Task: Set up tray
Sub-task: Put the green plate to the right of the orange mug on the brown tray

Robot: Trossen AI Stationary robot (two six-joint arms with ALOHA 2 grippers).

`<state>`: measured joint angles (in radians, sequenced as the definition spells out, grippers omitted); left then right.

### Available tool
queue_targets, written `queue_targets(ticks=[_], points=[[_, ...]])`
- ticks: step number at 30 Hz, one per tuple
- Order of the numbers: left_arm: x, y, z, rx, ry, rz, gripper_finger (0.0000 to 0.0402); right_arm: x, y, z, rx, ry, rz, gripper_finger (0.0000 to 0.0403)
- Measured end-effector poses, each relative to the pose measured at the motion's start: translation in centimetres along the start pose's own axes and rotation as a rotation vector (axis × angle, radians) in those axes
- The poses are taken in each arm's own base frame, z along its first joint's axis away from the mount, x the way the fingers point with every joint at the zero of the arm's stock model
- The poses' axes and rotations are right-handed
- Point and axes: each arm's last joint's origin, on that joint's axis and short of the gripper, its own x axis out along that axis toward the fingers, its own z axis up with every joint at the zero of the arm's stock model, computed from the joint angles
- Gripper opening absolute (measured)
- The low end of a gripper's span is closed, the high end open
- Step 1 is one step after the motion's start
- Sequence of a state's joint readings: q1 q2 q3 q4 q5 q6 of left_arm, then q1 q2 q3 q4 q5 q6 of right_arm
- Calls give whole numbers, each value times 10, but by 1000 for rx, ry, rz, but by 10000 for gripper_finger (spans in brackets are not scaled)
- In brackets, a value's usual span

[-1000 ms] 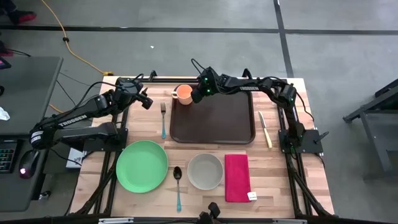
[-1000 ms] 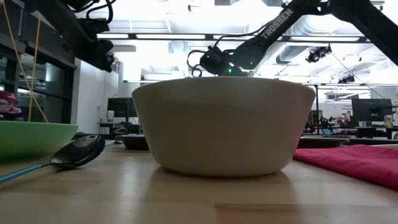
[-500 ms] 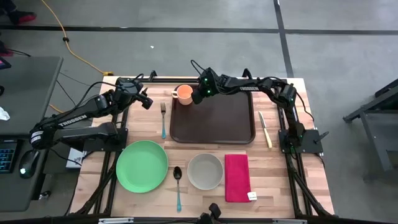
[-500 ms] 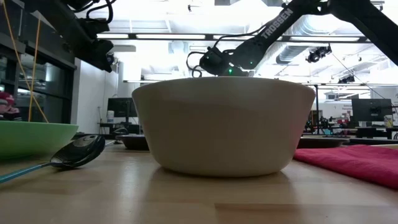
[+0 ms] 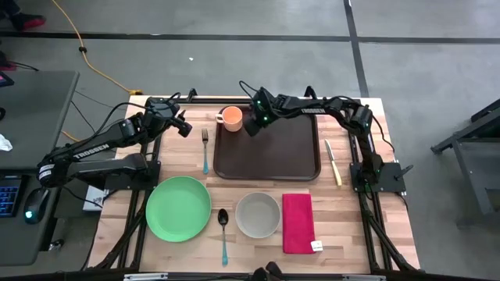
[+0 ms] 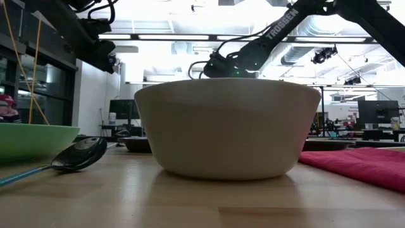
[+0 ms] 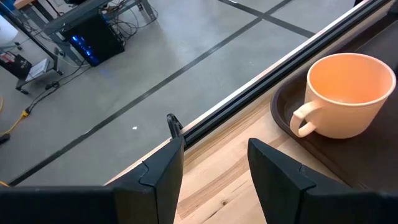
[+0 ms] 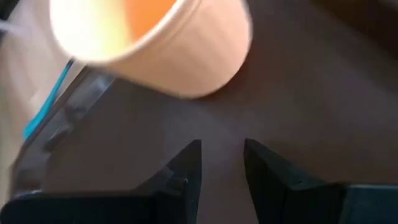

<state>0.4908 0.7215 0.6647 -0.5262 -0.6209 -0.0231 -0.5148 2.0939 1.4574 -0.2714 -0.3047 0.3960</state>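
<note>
High view puts the tray upper centre on the worktop, a cup in its upper-left corner. Right gripper hangs beside the cup, jaws parted, empty. Left gripper, upper left, jaws open. Low view's bowl hides the middle of the tray.

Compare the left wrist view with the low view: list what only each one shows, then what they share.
Only the left wrist view shows the orange cup sitting on the corner of the tray, the left gripper with its fingers apart, and the grey floor beyond the table's edge.

Only the low view shows the cream bowl up close, the green plate, the spoon and the red napkin.

Both show the wooden table.
</note>
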Motion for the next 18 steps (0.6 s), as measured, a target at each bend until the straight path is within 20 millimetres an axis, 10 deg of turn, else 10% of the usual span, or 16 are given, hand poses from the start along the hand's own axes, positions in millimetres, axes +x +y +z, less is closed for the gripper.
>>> queue_targets(ticks=[18], points=[[-1, -5, 0, -14, 6, -180, 209, -76, 55, -17, -221, 149, 43, 99]])
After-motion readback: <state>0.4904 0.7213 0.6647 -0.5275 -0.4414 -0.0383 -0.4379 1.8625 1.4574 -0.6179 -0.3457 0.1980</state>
